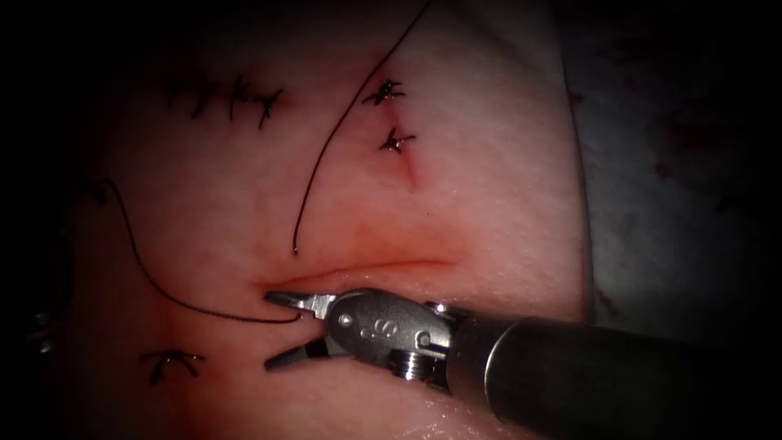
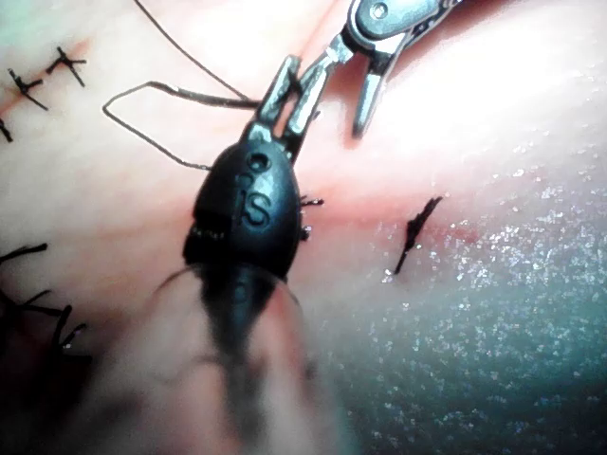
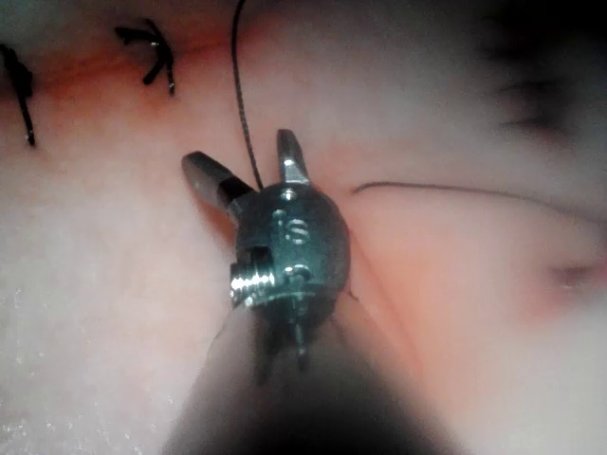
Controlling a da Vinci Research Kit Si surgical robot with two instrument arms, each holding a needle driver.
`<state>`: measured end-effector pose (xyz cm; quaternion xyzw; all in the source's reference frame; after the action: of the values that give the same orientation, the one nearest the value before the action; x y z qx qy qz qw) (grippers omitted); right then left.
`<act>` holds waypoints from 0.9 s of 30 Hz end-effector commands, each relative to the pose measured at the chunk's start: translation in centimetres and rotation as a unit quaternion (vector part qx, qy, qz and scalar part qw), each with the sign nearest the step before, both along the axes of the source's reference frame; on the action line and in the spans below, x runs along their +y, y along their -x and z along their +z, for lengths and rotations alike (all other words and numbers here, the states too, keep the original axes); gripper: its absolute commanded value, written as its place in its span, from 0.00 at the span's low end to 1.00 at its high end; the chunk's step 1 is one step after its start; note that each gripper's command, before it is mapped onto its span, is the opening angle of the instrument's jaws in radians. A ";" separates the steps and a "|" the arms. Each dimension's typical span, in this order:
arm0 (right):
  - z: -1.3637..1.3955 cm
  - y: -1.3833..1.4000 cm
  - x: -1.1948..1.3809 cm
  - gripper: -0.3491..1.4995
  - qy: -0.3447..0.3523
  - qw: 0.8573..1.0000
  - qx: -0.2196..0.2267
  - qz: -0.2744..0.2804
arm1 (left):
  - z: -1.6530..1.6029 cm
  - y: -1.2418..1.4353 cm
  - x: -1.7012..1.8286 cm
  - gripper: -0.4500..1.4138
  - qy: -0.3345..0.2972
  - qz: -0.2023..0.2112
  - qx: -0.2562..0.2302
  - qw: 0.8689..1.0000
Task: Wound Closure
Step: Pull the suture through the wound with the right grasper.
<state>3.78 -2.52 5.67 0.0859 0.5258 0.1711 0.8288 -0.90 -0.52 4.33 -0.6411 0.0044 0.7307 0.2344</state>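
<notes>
In endoscope view, just below cut [image 1: 366,267] in tissue [image 1: 489,204], my right tool [image 1: 273,330] gapes wide; thread [image 1: 163,287] runs in between jaws, nothing gripped; left wrist view: my left tool [image 2: 289,90] narrowly parted beside thread [image 2: 190,93], holding needle; right wrist view: right tool [image 3: 242,166] spread, thread [image 3: 245,114] between.

I count one tissue [image 1: 489,163] with one open cut [image 1: 366,267], two loose threads [image 1: 342,122], two tools [image 1: 281,330], and several tied stitches [image 1: 397,143], at least six.
</notes>
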 end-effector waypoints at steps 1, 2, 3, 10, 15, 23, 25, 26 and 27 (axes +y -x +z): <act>0.13 -0.08 0.00 0.83 0.000 1.000 -0.006 -0.009 | 0.05 0.04 -0.01 0.00 0.001 0.001 -0.001 1.000; 0.15 -0.07 -0.01 0.80 0.000 1.000 -0.009 -0.012 | 0.04 0.04 -0.02 0.00 0.001 0.001 -0.001 1.000; 0.17 -0.07 -0.02 0.74 -0.001 1.000 -0.013 -0.017 | 0.03 0.04 -0.02 0.00 0.002 0.002 -0.003 1.000; 0.15 -0.04 -0.11 0.00 -0.042 0.997 -0.060 -0.036 | 0.00 0.08 -0.03 0.00 0.003 0.004 -0.008 1.000; 0.05 -0.03 -0.21 0.00 -0.055 0.996 -0.059 -0.039 | 0.02 0.11 -0.04 0.00 0.004 0.004 -0.009 1.000; -0.72 -0.23 -0.87 0.00 -0.087 0.994 -0.040 -0.049 | 0.11 0.30 -0.33 0.00 0.016 0.017 -0.017 1.000; -0.90 -0.30 -0.97 0.00 -0.085 0.995 -0.029 -0.052 | 0.10 0.32 -0.40 0.00 0.016 0.019 -0.017 1.000; -1.01 -0.34 -1.02 0.00 -0.084 0.995 -0.020 -0.054 | 0.10 0.32 -0.41 0.00 0.016 0.020 -0.016 1.000; -1.08 -0.37 -1.05 0.00 -0.083 0.995 -0.014 -0.053 | 0.09 0.33 -0.43 0.00 0.017 0.021 -0.018 0.999</act>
<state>4.04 -3.54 4.55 0.1784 0.4933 0.1725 0.8337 -1.19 -0.95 4.36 -0.6573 -0.0016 0.7244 0.2080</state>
